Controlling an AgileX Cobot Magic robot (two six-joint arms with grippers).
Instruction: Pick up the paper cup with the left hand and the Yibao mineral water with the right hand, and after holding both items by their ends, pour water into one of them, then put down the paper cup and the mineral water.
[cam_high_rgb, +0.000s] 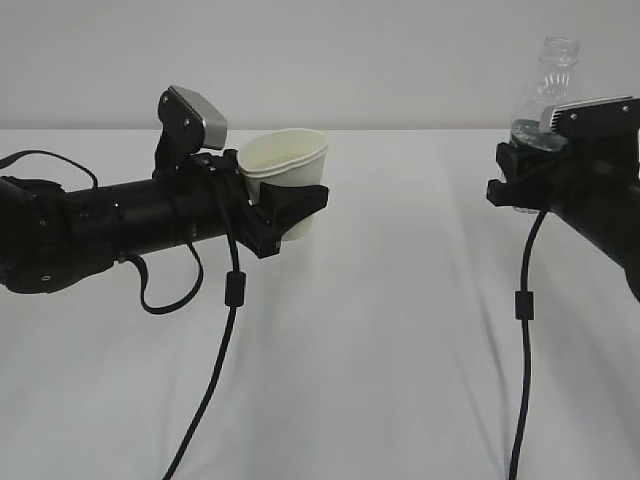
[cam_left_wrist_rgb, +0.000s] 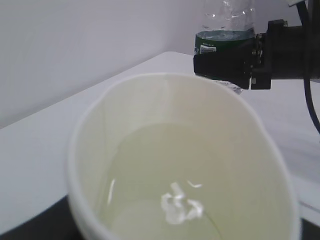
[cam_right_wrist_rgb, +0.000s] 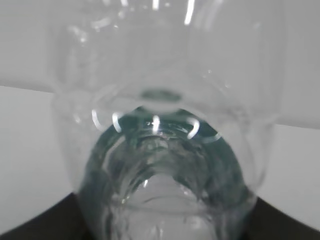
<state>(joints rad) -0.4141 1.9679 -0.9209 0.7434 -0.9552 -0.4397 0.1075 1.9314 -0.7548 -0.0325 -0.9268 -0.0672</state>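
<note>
The left gripper (cam_high_rgb: 290, 205) is clamping the paper cup (cam_high_rgb: 288, 170) around its lower half, jaws standing partway open to fit the cup's width. It's holding it up off the white bench (cam_high_rgb: 380, 330), near the middle of the outside view. The cup is sitting pretty much upright, maybe leaning a touch, mouth open to the top. The left wrist view is looking into the cup (cam_left_wrist_rgb: 185, 165) at a slant, and there's a shallow pool of clear liquid at the bottom with a bright glint on it.

The right gripper (cam_high_rgb: 520, 180) is doing the same kind of thing with the water bottle (cam_high_rgb: 548, 90) at roughly 2 o'clock: jaws about half open, wrapping the bottle at the green label band, with the clear neck and open mouth sticking up above it. The bottle is standing upright and looks lifted, though its base is hidden behind the gripper so I can't say for sure. The right wrist view is just filling up with the clear bottle (cam_right_wrist_rgb: 165, 125) up close.

Cup and bottle are sitting well apart.
</note>
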